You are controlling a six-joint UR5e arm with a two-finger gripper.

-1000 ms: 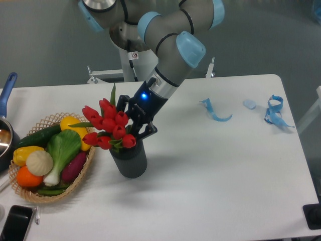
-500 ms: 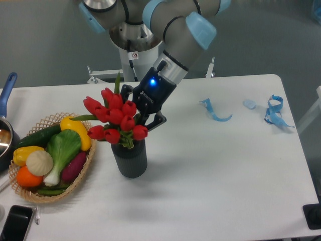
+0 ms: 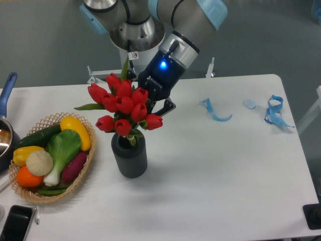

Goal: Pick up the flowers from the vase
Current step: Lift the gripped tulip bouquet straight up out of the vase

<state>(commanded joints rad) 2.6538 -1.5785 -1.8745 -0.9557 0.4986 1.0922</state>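
The vase (image 3: 129,155) stood on the table (image 3: 215,175), just beside a wicker basket (image 3: 83,173) of toy vegetables. The flowers (image 3: 123,108) sat right above its mouth, with the stems seemingly not all the way out. Behind the bunch, the tool (image 3: 150,108) was closed on it. To do this well, I think it should lift straight up, slowly, so the vase does not tip.
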